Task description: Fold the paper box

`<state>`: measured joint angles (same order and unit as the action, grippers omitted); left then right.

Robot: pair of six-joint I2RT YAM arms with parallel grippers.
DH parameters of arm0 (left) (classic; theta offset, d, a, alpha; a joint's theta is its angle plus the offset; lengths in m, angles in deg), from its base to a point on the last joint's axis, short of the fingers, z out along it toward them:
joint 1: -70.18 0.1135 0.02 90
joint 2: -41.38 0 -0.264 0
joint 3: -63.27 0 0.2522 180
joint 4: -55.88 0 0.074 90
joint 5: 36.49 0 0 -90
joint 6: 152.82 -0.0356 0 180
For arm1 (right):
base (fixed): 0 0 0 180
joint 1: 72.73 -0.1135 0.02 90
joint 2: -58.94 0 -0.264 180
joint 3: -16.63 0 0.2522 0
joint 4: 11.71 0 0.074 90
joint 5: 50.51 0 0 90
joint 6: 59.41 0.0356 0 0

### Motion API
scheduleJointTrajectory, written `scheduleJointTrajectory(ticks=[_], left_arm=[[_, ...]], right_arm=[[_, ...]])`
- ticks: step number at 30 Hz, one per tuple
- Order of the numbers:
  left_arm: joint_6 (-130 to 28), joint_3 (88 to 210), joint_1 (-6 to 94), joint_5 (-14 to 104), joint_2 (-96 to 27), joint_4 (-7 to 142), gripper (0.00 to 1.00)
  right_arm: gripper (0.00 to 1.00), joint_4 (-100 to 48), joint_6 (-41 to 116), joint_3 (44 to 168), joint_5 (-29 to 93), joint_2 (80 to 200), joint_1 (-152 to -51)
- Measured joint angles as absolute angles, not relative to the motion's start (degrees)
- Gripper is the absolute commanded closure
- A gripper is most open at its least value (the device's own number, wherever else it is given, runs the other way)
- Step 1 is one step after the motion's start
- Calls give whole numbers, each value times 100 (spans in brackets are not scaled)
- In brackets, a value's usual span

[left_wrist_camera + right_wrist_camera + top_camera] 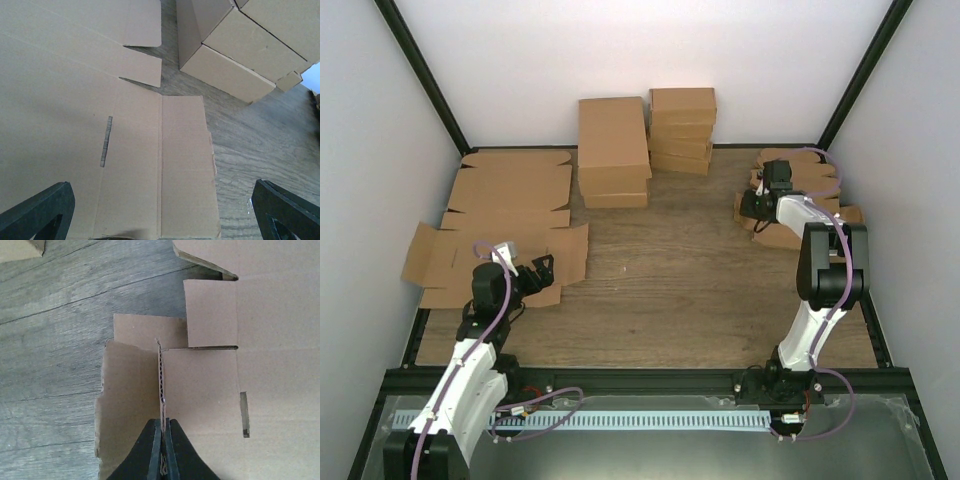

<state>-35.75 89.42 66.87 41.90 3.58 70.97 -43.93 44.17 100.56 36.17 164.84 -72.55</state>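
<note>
The paper box point(210, 390) lies as an unfolded blank at the right edge of the surface point(680, 290), near its far right corner. The right hand point(163, 427) is closed on one flap point(160, 375), which stands upright and edge-on while the rest lies flat. It looks like light, thin corrugated card: stiff across panels, bending only at creases, easily torn at slots. Pinching a flap near its crease seems best. Its long axis seems to follow that right edge, though part is hidden. The left hand point(160, 220) hangs wide open above a larger flat sheet point(60, 100) at the left edge.
</note>
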Motion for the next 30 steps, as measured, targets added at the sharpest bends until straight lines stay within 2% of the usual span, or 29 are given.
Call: scheduleJointTrajectory(ticks=[7,17,25,28,30], left_arm=[[-3577,8942,6687,4190,358,7097,0],[-3575,8942,6685,4190,356,7097,0],[-3573,8942,6685,4207,358,7097,0],[-3575,8942,6685,4211,360,7097,0],[-3573,8942,6687,4214,358,7097,0]], right_arm=[[99,-4552,4393,10100,3858,16290,-7255],[99,-5241,4297,10734,5019,15068,-7255],[99,-5934,4166,11267,5102,14108,-7261],[99,-6342,4183,11652,5097,13789,-7456],[99,-6611,4220,11999,5294,13678,-7978]])
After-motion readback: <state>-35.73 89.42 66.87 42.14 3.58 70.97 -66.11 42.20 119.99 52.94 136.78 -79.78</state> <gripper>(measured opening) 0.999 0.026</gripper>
